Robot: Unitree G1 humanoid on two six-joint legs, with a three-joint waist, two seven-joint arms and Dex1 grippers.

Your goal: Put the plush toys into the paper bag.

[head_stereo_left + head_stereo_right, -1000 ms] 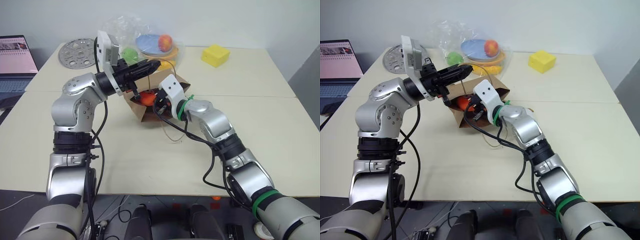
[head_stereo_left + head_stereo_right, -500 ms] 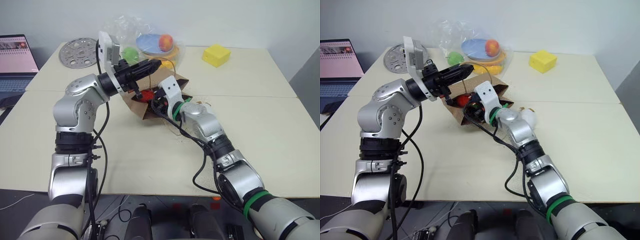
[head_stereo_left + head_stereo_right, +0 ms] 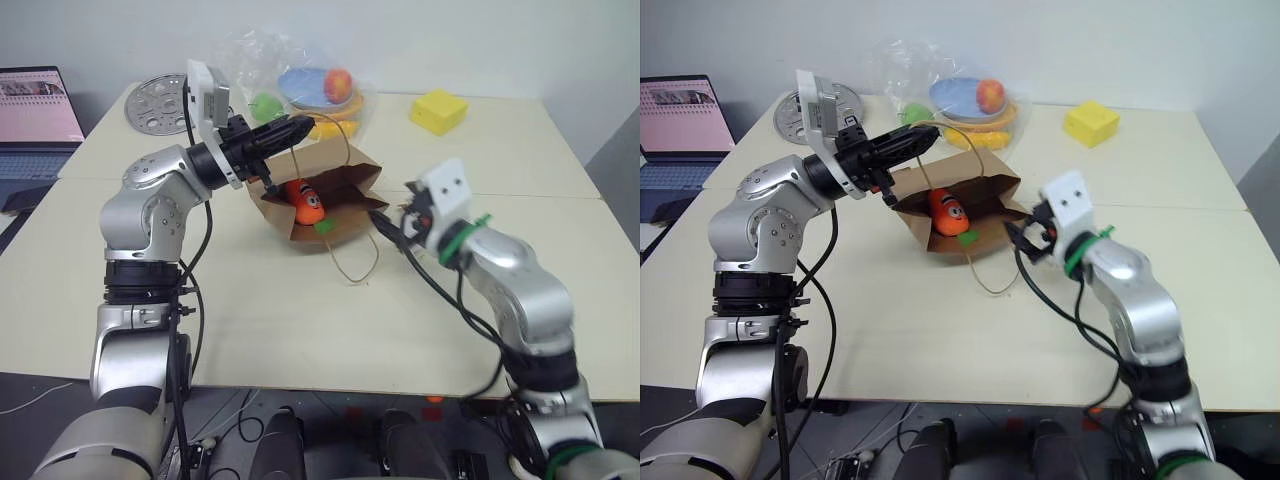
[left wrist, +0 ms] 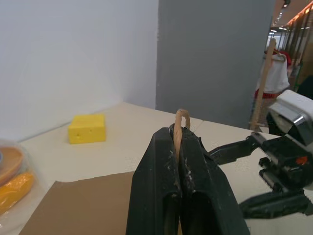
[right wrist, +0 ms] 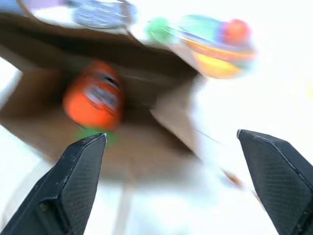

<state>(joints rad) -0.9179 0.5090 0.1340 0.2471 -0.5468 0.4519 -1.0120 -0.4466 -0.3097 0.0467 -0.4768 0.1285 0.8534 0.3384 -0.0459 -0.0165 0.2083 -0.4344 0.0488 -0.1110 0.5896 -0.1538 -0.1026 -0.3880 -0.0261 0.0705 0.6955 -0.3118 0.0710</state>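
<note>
Holding the paper bag [image 3: 330, 200] open on the desk [image 3: 250, 300], the left gripper [image 3: 290, 130] has its jaws clamped on a loop handle [image 4: 181, 128]. Inside lies the orange plush toy [image 3: 305, 201]. Just right of the bag, the right gripper [image 3: 1020, 233] hangs empty, jaws wide apart. Judging by this, one toy is delivered; next comes finding the white one, which I cannot see.

Yellow block [image 3: 438, 110] sits on the far right part of the pale table [image 3: 250, 300], well apart from the clear plastic bag [image 3: 290, 75] at the far middle, which holds a blue plate, a red-orange fruit, a green ball and yellow pieces. Round perforated metal disc [image 3: 155, 103] lies far left on the table; open laptop [image 3: 38, 120] beyond the left edge.
</note>
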